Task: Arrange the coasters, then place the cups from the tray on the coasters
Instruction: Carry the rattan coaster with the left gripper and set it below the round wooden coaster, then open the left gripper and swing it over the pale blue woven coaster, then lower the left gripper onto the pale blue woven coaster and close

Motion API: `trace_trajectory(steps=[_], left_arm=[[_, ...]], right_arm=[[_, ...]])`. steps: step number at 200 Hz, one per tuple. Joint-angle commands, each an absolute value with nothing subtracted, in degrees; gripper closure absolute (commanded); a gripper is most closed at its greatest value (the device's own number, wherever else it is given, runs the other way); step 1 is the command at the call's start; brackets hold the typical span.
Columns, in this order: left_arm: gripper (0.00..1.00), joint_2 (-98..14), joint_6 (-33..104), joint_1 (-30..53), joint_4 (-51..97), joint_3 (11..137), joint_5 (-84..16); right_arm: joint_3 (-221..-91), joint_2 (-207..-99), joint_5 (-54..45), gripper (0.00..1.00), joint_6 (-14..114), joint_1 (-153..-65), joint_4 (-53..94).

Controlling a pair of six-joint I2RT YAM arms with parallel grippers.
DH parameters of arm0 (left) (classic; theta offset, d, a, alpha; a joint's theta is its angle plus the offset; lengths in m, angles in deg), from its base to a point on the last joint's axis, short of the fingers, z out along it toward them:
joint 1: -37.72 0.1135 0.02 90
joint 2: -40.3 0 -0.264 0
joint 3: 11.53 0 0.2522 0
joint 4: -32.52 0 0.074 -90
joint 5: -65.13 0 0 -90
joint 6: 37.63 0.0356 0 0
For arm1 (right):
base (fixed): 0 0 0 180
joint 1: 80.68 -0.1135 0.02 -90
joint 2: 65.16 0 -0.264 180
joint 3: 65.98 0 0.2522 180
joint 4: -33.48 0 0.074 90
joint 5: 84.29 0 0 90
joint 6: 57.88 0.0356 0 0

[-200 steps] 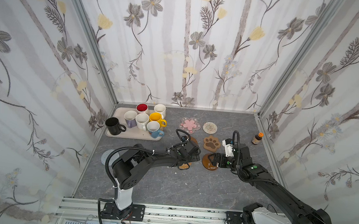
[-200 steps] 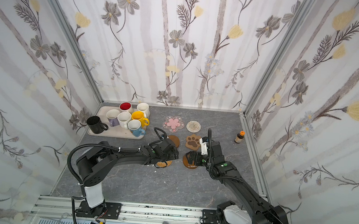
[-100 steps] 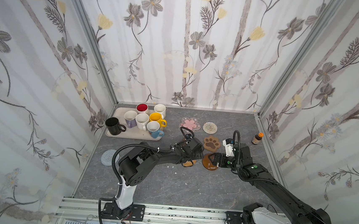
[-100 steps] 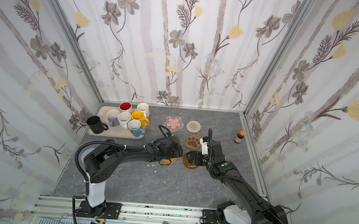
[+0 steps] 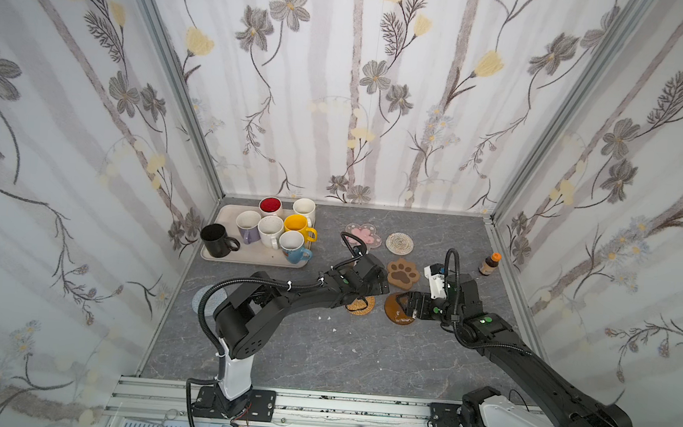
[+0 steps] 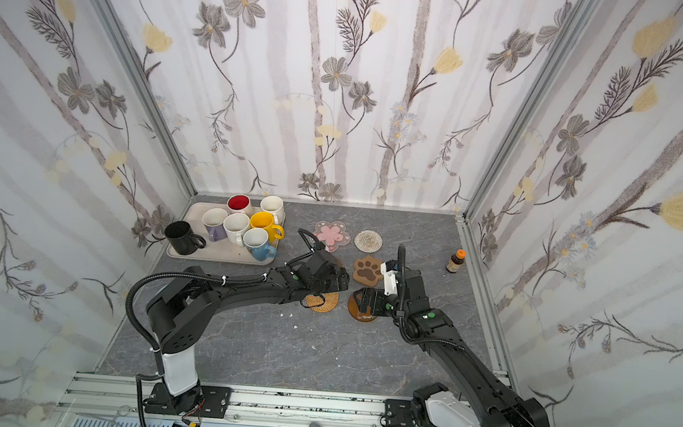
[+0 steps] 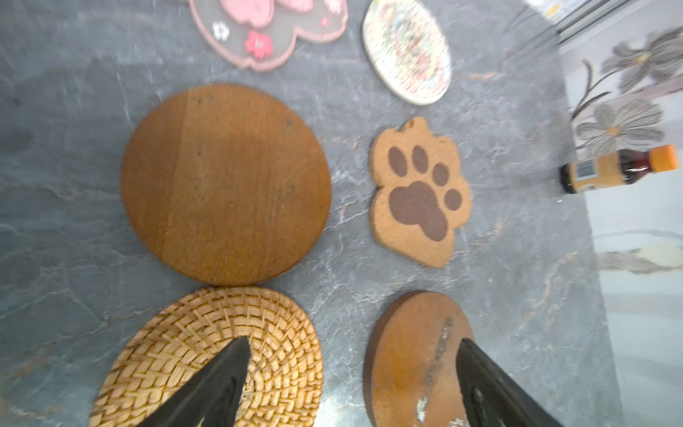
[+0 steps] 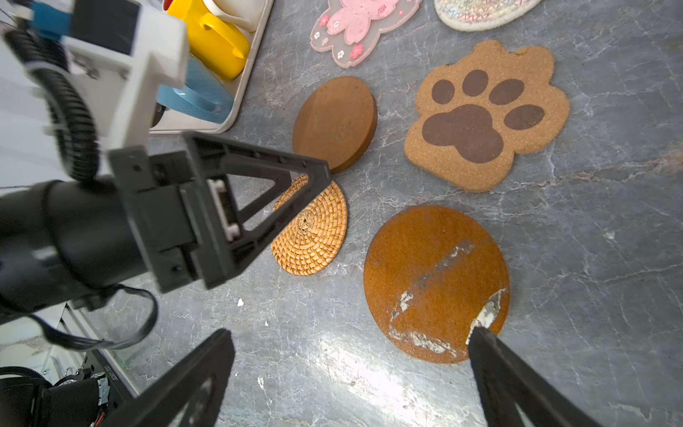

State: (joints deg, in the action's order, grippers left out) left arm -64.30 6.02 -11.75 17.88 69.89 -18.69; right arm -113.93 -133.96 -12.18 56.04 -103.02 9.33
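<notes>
Several cups stand on the cream tray [image 5: 253, 255] at the back left, among them black [image 5: 214, 240], yellow [image 5: 298, 225] and light blue [image 5: 293, 246]. Coasters lie on the table: pink blossom [image 5: 365, 235], white woven [image 5: 399, 243], paw [image 5: 402, 273], tan rattan [image 5: 362, 305], a scratched wooden disc [image 5: 399, 311] and a plain wooden disc [image 7: 225, 185]. My left gripper [image 5: 375, 290] hovers open, one finger over the rattan coaster and one over the scratched disc, holding nothing. My right gripper [image 8: 351, 332] is wide open and empty at the scratched disc's near edge.
A grey woven coaster [image 5: 199, 299] lies at the left wall, partly behind my left arm. A small brown bottle with an orange cap [image 5: 488, 263] stands by the right wall. Small white crumbs [image 5: 329, 318] dot the grey table in front of the coasters.
My left arm reached further right and back, and its jaws widened. The rattan coaster shifted slightly right with it and now lies free. The right arm stayed still.
</notes>
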Motion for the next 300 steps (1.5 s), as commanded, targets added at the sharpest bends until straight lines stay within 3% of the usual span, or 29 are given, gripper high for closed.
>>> trace_trajectory(steps=[1, 50, 104, 126, 232, 300], left_arm=[[0.07, -60.19, 8.86, -11.67, 18.5, 68.68, -15.3], [0.0, -44.18, 8.86, -10.67, 18.06, 58.02, -10.02], [0.0, -15.52, 5.87, -4.53, 14.39, 41.0, -5.09], [0.0, -9.09, 6.12, 1.29, 7.44, 39.54, -5.31], [0.0, -9.64, 11.55, 27.15, 1.17, 35.94, -11.51], [0.15, -13.23, 8.55, 38.96, 3.11, 34.1, -13.57]], right_arm=[[-114.23, -133.72, -13.4, 0.0, 55.06, -103.11, 10.78], [-115.41, -134.05, -11.92, 0.01, 56.29, -107.28, 11.98], [-118.44, -136.84, -7.94, 0.01, 58.35, -115.94, 13.44], [-119.19, -139.38, -6.92, 0.01, 59.08, -118.29, 14.69], [-126.96, -148.46, -3.78, 0.02, 58.7, -125.54, 14.92], [-129.22, -152.43, -1.95, 0.03, 56.65, -127.35, 14.85]])
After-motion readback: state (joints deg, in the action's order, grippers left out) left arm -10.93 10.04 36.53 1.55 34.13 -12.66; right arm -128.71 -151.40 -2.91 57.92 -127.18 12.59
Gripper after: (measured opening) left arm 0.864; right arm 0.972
